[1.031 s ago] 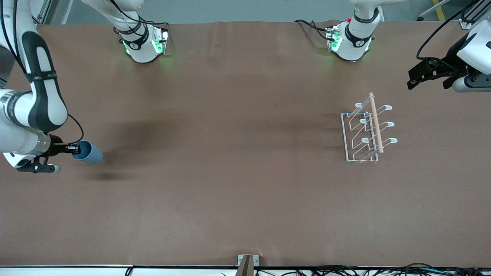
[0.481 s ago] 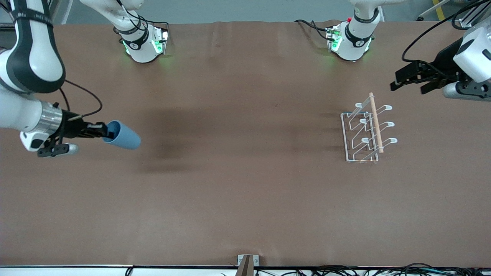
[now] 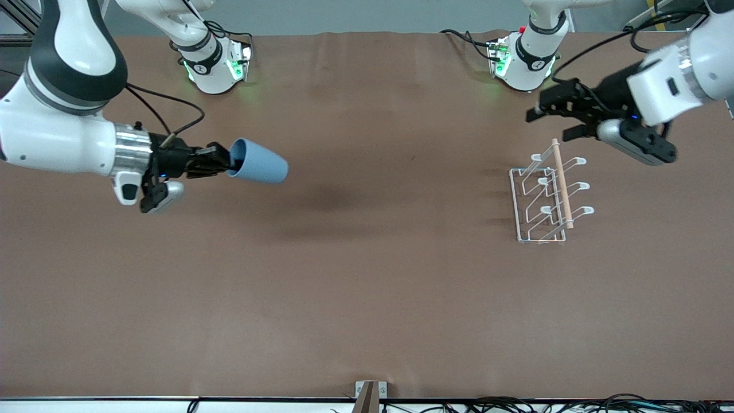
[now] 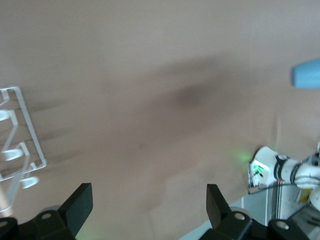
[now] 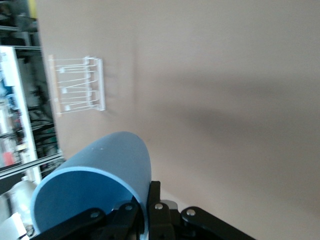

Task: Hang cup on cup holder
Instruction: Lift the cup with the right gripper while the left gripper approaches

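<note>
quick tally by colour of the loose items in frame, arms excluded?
Light blue: 1, the cup, held in the right pincer above the table
White: 1, the cup holder, on the table near the left arm's end, with a wooden rod on top
Total: 2

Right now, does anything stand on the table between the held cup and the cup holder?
Nothing visible does. The right pincer holds the cup over bare table; the cup holder stands toward the left arm's end.

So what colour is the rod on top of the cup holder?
Light, natural wood; the rod tops the white wire cup holder, clearest in the front view.
</note>
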`<state>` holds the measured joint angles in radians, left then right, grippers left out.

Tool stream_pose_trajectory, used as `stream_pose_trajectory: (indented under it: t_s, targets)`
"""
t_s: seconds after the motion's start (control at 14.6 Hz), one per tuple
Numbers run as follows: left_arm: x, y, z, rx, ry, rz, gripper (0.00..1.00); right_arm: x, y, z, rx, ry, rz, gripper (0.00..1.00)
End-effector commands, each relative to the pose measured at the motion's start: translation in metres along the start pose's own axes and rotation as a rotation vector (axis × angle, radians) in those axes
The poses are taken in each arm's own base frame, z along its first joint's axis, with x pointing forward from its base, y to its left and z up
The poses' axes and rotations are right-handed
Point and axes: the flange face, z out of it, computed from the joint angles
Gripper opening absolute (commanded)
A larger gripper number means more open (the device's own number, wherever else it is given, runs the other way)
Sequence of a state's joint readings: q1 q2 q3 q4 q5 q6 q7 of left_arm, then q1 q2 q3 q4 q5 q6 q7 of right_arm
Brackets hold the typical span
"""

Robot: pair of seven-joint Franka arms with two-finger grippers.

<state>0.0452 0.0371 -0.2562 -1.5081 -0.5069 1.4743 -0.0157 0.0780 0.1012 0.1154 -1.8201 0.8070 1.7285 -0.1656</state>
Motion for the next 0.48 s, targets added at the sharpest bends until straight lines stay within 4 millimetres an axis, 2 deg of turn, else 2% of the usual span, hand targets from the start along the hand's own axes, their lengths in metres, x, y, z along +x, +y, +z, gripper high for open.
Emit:
stream_pose_trajectory:
  t_s: [0.0,0.07,0.41]
  targets:
    - [-0.012,0.056,-0.013,-0.012,0.02,0.123,1.0,-0.009,-0.037,0.026,0.128,-0.025,-0.017,0.0]
    - [-0.015,0.07,-0.015,-0.009,0.026,0.151,1.0,-0.01,-0.052,0.037,0.171,-0.032,-0.025,0.0]
    - [-0.025,0.128,0.002,-0.022,0.042,0.345,1.0,-0.012,-0.089,0.054,0.327,-0.056,-0.032,0.0]
